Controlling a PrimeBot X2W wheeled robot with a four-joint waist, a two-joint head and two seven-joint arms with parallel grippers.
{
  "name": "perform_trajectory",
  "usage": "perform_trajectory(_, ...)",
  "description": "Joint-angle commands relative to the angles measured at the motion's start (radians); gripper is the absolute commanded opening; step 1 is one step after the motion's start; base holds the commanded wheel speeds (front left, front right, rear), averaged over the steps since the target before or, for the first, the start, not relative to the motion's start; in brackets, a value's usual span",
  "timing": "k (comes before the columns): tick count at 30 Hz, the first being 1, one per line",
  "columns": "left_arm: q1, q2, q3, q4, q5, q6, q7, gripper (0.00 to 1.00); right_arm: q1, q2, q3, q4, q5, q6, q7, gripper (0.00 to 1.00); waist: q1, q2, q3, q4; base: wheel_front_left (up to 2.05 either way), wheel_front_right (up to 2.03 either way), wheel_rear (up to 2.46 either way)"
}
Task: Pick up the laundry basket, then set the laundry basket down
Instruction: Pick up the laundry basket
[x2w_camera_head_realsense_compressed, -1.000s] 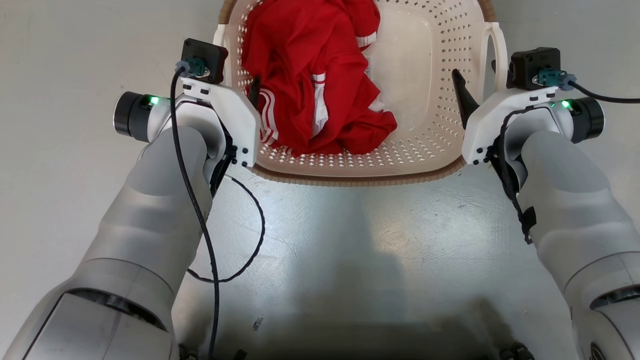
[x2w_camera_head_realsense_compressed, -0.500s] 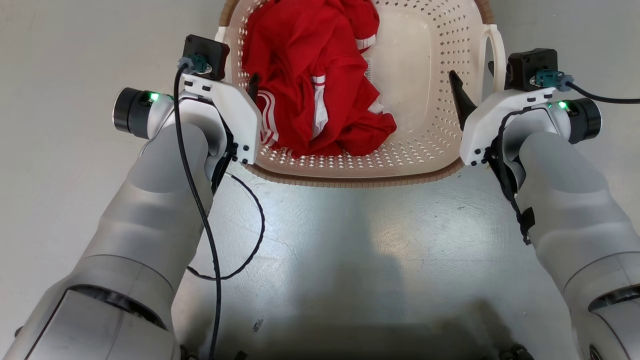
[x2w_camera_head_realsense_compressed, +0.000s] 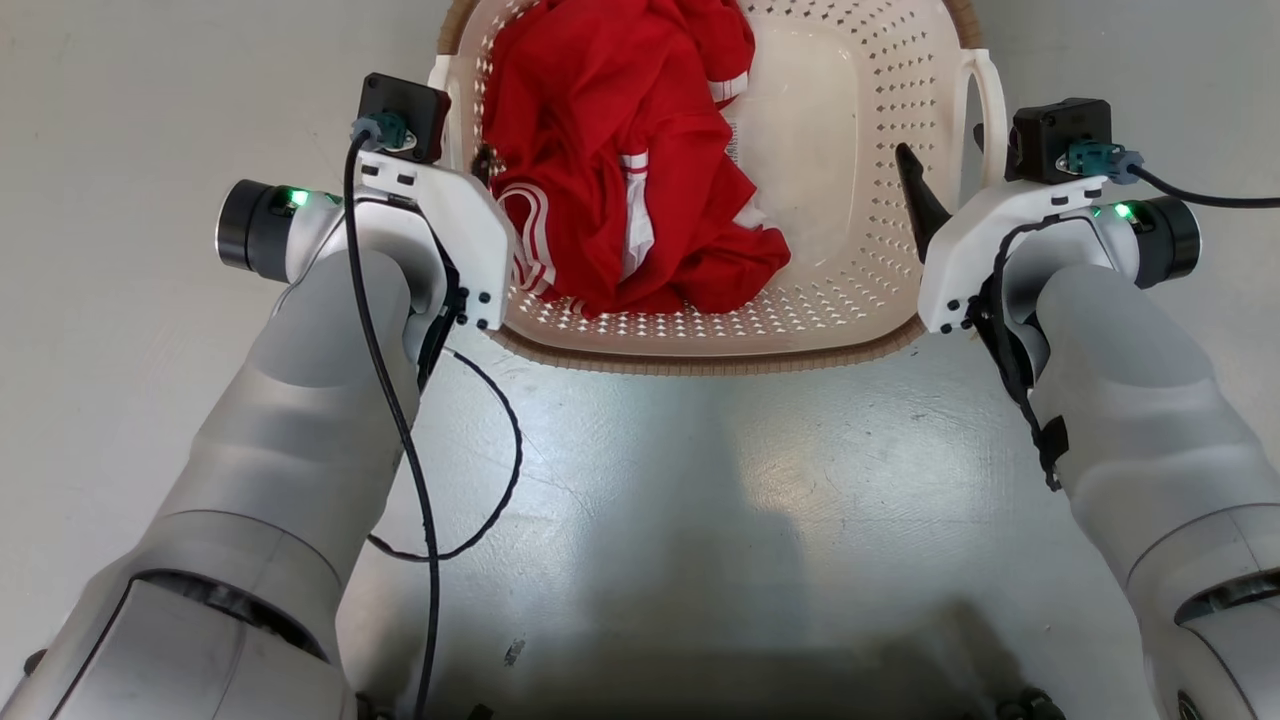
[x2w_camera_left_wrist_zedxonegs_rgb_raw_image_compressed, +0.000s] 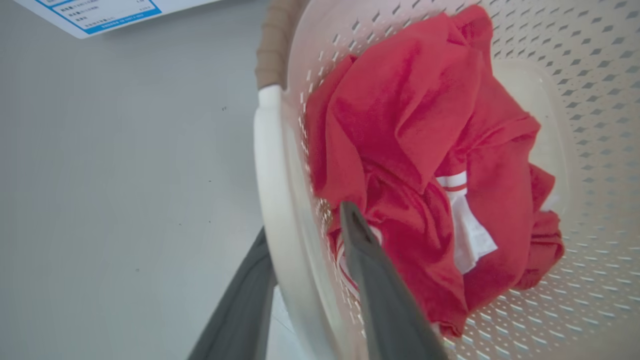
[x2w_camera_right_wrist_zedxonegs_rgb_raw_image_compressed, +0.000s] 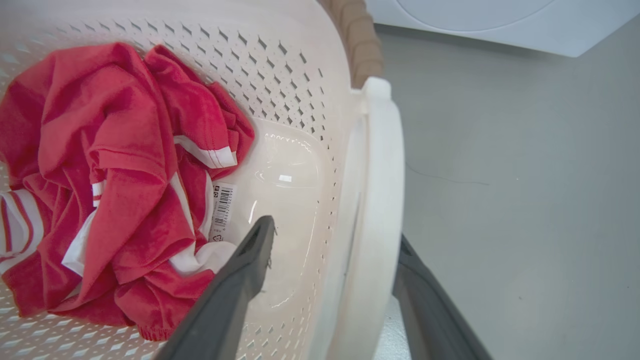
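Observation:
The laundry basket (x2w_camera_head_realsense_compressed: 860, 230), cream perforated plastic with a brown rim, sits on the grey floor at the top centre of the head view, with a red garment (x2w_camera_head_realsense_compressed: 620, 150) with white stripes inside. My left gripper (x2w_camera_left_wrist_zedxonegs_rgb_raw_image_compressed: 305, 220) straddles the basket's left white loop handle (x2w_camera_left_wrist_zedxonegs_rgb_raw_image_compressed: 267, 165), one finger inside against the wall by the cloth, the other outside. My right gripper (x2w_camera_right_wrist_zedxonegs_rgb_raw_image_compressed: 335, 235) straddles the right handle (x2w_camera_right_wrist_zedxonegs_rgb_raw_image_compressed: 382, 175) the same way; its inner finger stands off the wall. The right is open, the left partly closed and still closing.
The white front of a washing machine (x2w_camera_right_wrist_zedxonegs_rgb_raw_image_compressed: 475, 20) stands just beyond the basket. A label with blue print (x2w_camera_left_wrist_zedxonegs_rgb_raw_image_compressed: 100, 15) is on the machine's front. A black cable (x2w_camera_head_realsense_compressed: 480, 500) loops from my left forearm.
My left gripper has begun to close, so its inner finger now lies closer to the basket wall. The right gripper and the basket have barely moved.

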Motion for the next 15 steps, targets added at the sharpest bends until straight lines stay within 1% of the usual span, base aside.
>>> perform_trajectory(1,0.002,0.025,0.002,-0.005,0.0,0.008,-0.012,0.33,0.027,0.023,0.015,-0.001,0.01,0.006,0.005,0.29,0.0,0.0,0.002,0.0,0.0,0.0,0.0)
perform_trajectory(2,0.001,0.025,-0.001,-0.005,0.001,0.011,-0.014,0.07,0.026,0.023,0.015,-0.001,0.01,0.006,0.005,0.0,0.0,0.0,0.004,-0.001,0.0,0.0,0.0)
perform_trajectory(3,0.002,0.025,-0.005,-0.005,0.001,0.012,-0.016,0.0,0.027,0.023,0.013,0.0,0.012,0.006,0.007,0.0,0.0,0.0,0.005,-0.001,0.0,0.0,0.0)
perform_trajectory(9,0.013,0.025,-0.027,-0.005,-0.012,0.019,-0.022,0.0,0.048,0.023,0.039,-0.005,0.035,0.006,0.033,0.0,0.0,0.0,-0.004,0.001,0.0,0.0,0.0)
perform_trajectory(15,0.033,0.025,-0.052,-0.016,-0.043,0.023,-0.014,0.0,0.09,0.023,0.101,-0.032,0.085,0.006,0.071,0.0,0.0,0.0,-0.044,0.001,0.0,0.0,0.0)
